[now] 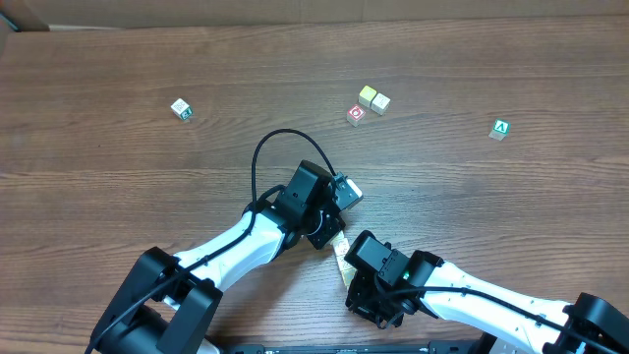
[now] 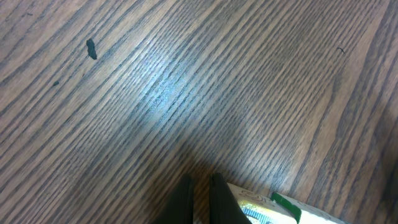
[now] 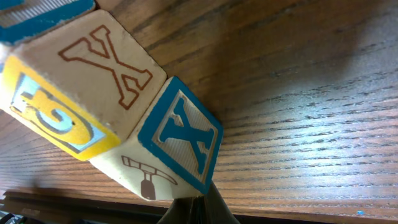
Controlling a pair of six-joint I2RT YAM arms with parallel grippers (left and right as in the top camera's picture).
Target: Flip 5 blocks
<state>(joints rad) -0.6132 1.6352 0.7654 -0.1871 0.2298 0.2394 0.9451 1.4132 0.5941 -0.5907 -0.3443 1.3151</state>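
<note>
Wooden blocks [image 3: 106,68] lie on the brown wood-grain table [image 1: 118,59]. Three of them touch in a short row between the arms, running near to far, and one cream face shows a red outlined X. The left gripper [image 2: 200,186] and right gripper [image 3: 194,210] are both closed and empty, and the right one's tips sit just beside that row.

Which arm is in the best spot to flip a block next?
Probably the right. The right gripper, shut, sits right at the blue X block. The left gripper, also shut, has only a green-edged block off to its side.
</note>
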